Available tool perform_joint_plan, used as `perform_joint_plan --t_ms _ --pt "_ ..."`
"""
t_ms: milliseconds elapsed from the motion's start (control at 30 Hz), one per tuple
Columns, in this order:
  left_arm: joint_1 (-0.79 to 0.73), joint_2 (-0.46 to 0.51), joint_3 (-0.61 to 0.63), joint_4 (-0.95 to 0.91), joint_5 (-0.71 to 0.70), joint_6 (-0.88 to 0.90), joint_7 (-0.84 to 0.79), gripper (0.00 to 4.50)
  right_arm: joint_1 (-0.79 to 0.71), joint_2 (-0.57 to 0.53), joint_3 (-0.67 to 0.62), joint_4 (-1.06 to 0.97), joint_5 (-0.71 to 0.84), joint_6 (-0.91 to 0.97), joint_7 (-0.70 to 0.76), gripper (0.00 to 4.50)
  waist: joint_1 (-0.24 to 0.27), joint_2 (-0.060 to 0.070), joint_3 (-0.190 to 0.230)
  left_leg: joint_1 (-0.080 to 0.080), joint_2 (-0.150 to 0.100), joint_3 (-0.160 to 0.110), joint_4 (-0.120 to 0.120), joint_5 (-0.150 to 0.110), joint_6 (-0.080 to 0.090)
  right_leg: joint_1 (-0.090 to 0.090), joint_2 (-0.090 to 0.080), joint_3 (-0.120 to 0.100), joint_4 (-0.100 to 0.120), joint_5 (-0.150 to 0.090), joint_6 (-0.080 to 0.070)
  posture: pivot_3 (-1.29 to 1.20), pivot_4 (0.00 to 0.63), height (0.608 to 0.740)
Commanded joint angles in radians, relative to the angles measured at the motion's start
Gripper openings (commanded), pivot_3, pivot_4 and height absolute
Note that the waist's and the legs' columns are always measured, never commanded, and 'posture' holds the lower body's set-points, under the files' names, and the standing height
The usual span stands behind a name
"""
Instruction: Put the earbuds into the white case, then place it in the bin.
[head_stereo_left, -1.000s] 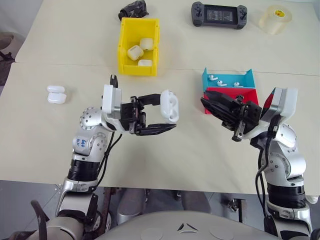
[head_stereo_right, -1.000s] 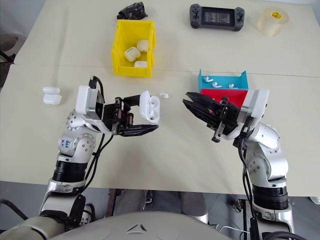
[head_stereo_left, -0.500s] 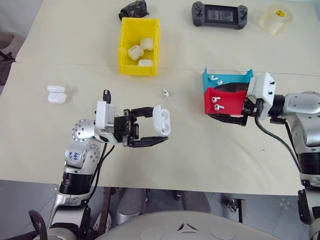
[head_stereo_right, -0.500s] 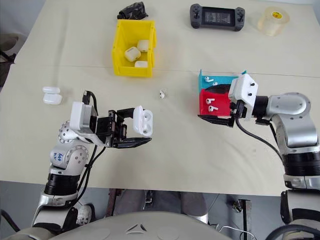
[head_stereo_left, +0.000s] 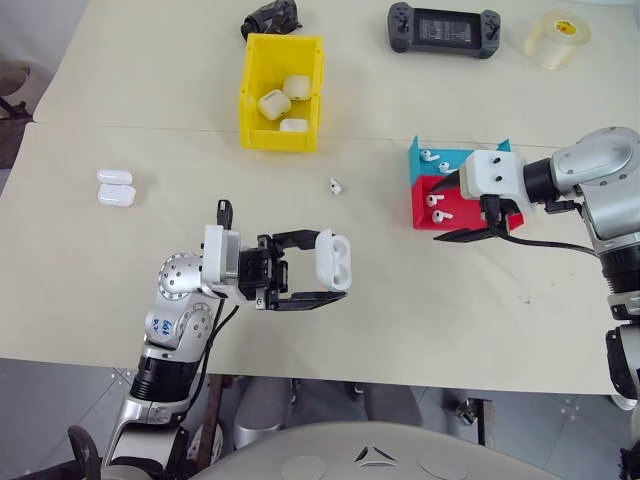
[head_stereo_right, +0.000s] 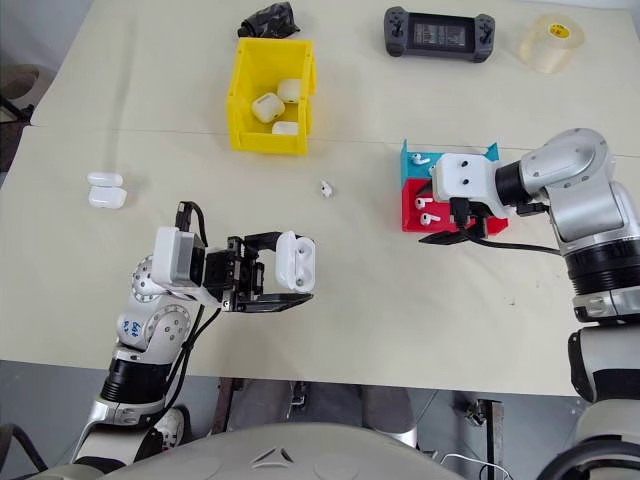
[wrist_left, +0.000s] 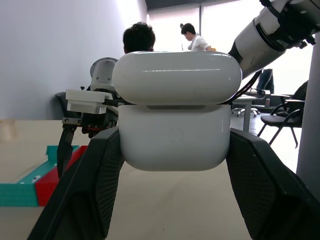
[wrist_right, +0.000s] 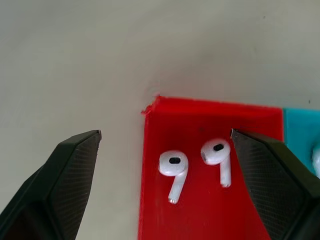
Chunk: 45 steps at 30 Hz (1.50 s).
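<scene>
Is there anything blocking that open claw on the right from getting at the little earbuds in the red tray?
Nothing visible does. The right gripper hangs over the red tray with its jaws wide apart, and the two earbuds lie bare and uncovered on the tray's floor, one beside the other, with nothing on top of them.

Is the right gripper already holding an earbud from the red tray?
No: the right gripper is open above the red tray, with both earbuds lying loose between its fingers.

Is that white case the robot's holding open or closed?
Open. The case in the left gripper has its lid flipped up, and the head views show its inner wells.
</scene>
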Motion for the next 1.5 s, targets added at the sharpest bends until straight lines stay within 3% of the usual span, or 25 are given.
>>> perform_joint_plan --t_ms 33,400,567,1400,1500 --pt "-0.001 -0.015 -0.017 -0.027 -0.002 -0.012 0.011 2.77 -0.037 -0.027 -0.030 -0.017 0.003 0.004 0.028 4.31 0.000 0.000 0.000 0.000 0.000 0.000 0.000 0.000 0.000 0.000 0.000 0.000 0.000 0.000 0.000 0.00 0.150 0.740" --pt "-0.022 -0.028 -0.028 -0.009 0.003 -0.013 0.017 2.77 -0.023 -0.027 -0.016 -0.032 -0.049 0.025 -0.003 4.31 0.000 0.000 0.000 0.000 0.000 0.000 0.000 0.000 0.000 0.000 0.000 0.000 0.000 0.000 0.000 0.00 0.150 0.740" --pt "-0.038 -0.036 -0.030 0.003 0.004 -0.014 0.017 2.77 -0.033 -0.014 0.021 -0.010 -0.124 0.020 -0.028 2.73 0.000 0.000 0.000 0.000 0.000 0.000 0.000 0.000 0.000 0.000 0.000 0.000 0.000 0.000 0.000 0.00 0.150 0.740" --pt "-0.043 -0.036 -0.031 0.003 0.009 -0.015 0.030 2.77 -0.026 0.042 0.051 -0.040 -0.206 0.092 -0.062 2.73 -0.002 0.000 0.000 0.000 0.000 0.000 0.000 0.000 0.000 0.000 0.000 0.000 0.001 0.000 0.000 0.00 0.150 0.740" --pt "-0.043 -0.035 -0.033 0.003 0.009 -0.015 0.032 2.77 -0.021 0.040 0.049 -0.051 -0.204 0.103 -0.060 2.15 -0.002 0.000 0.000 0.000 0.000 0.000 0.000 0.000 0.000 0.000 0.000 0.000 0.001 0.000 0.000 0.00 0.150 0.740"
